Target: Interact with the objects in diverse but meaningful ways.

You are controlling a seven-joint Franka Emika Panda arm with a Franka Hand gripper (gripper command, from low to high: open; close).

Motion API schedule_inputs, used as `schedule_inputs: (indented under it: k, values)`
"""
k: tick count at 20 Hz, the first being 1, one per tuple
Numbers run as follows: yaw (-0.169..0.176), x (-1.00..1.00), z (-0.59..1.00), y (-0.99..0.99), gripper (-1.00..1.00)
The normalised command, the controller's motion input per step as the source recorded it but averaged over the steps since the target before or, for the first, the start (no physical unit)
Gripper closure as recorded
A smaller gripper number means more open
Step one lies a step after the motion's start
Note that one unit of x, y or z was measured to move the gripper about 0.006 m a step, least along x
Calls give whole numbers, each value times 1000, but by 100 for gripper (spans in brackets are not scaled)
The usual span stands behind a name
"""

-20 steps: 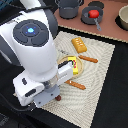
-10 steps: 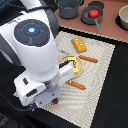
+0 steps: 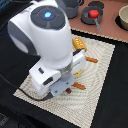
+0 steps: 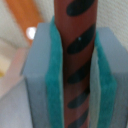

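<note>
Firmly, my jaws are closed on the sausage (image 4: pixel 75 55), level between teal pads (image 4: pixel 54 80) above the mat (image 3: pixel 100 75). It looks light, stiff, slick; mid-length grip suits it.

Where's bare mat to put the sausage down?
Gripper is shut on the brown sausage. Free: the woven mat toward the exterior view's right, below the orange ridged block, and its near corner. Crowded: the tabletop above the mat, with red tomato and other dishes. The arm hides the mat's middle.
</note>
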Motion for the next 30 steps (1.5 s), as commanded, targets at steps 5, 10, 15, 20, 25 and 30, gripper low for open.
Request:
schedule_inputs:
  k: [5,10,15,20,25,30]
  values:
    - [0,507,674,778,100]
    - [0,194,470,864,100]
    - [0,-8,427,884,100]
    - [0,0,625,855,100]
    - [0,14,694,851,100]
    - [0,33,504,873,100]
